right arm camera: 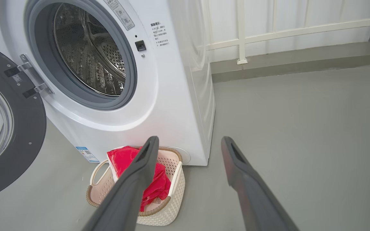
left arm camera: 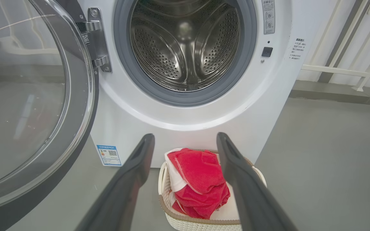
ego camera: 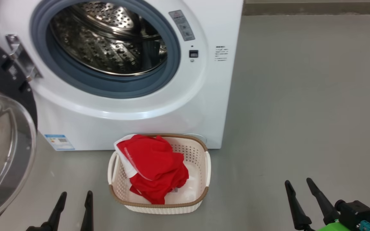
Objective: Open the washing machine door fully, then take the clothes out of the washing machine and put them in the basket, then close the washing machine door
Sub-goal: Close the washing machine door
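right wrist view adds white railing (right arm camera: 241,32) beyond the washing machine (right arm camera: 172,96).

Bright, even diffuse light, soft faint shadows; reflections wash the washing machine door (left arm camera: 21,96) glass at 9 o'clock, specular hotspots in drum (left arm camera: 185,48) at 12, wide-angle bending at wrist-view edges, focus sharp.

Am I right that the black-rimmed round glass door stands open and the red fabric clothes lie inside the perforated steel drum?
Not quite: the door does stand open, but the red fabric clothes lie in the cream perforated plastic basket, not the drum, as the head view shows.
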Tool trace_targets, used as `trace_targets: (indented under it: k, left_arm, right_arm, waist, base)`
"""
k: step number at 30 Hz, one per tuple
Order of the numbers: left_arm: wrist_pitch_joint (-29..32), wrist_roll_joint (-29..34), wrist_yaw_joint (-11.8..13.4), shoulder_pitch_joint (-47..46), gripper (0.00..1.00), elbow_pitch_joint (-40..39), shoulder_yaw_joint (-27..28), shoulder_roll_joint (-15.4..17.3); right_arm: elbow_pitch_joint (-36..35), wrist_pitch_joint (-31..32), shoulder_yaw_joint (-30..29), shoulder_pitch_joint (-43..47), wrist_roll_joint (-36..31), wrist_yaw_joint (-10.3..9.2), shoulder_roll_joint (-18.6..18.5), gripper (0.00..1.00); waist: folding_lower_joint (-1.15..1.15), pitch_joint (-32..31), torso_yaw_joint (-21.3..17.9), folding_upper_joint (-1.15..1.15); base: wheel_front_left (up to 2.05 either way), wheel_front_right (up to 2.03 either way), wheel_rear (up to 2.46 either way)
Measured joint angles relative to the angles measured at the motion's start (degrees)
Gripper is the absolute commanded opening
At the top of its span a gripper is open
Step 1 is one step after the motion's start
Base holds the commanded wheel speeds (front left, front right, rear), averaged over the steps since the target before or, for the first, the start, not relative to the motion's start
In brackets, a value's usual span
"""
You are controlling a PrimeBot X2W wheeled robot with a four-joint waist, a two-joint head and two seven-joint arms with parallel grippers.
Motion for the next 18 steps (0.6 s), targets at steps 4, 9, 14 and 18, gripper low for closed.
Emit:
trace_targets:
  k: [4,9,14,18]
  left_arm:
    - [0.0,-0.1,0.0,-0.1,1.00,0.9,0.2,-0.1]
    - [0.0,-0.5,0.0,-0.1,1.00,2.0,0.4,-0.4]
    - [0.0,-1.0,0.0,-0.1,1.00,2.9,0.9,-0.5]
    - [0.0,-1.1,0.0,-0.1,1.00,3.4,0.9,-0.6]
  right_arm:
    - [0.7,0.0,1.8,-0.2,0.0,0.00,-0.1,1.00]
    - [1.4,0.0,3.1,-0.7,0.1,0.00,-0.3,1.00]
    - [1.9,0.0,3.6,-1.8,0.4,0.00,-0.8,1.00]
    - [2.2,0.0,4.0,-1.9,0.5,0.00,-1.2,1.00]
  waist:
    - [0.00,0.2,2.1,0.00]
    - [0.00,0.3,5.5,0.00]
    - [0.00,0.3,9.6,0.00]
    - [0.00,0.1,13.1,0.00]
  base:
    - [0.00,0.00,0.00]
    - [0.00,0.00,0.00]
    - [0.00,0.00,0.00]
    - [0.00,0.00,0.00]
